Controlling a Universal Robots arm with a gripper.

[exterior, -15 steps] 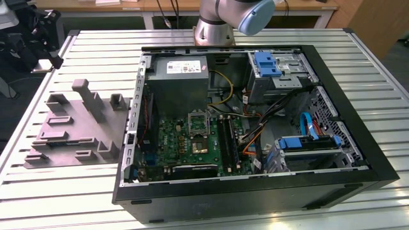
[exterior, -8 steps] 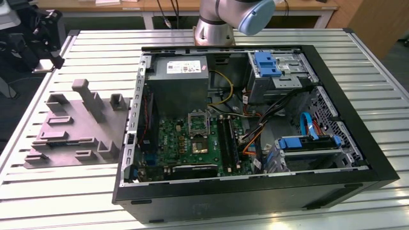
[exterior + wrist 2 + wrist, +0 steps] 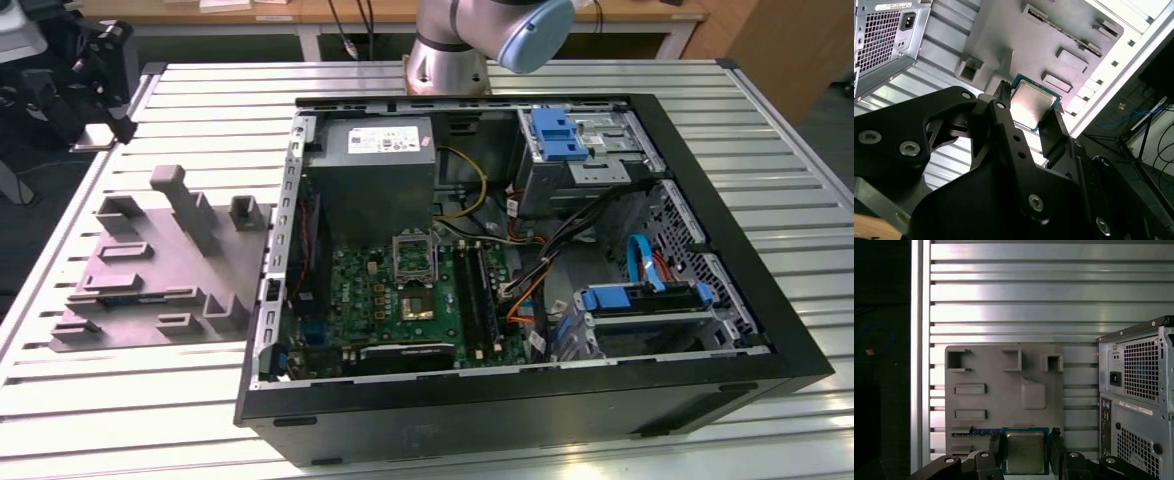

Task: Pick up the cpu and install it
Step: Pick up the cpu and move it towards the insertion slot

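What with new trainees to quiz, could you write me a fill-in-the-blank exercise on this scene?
The gripper has its jaws shut on the ____. Behind it in the first wrist view lies a fixture of ____ plastic. The fixture stands on the exterior view's ____ of the computer case. The motherboard in the case is ____ in colour.
Missing words: cpu; grey; left; green.

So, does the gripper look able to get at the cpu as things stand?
Probably yes, it seems to have it already: in both wrist views the cpu sits between the fingers of the gripper, which close on its opposite edges with nothing between.
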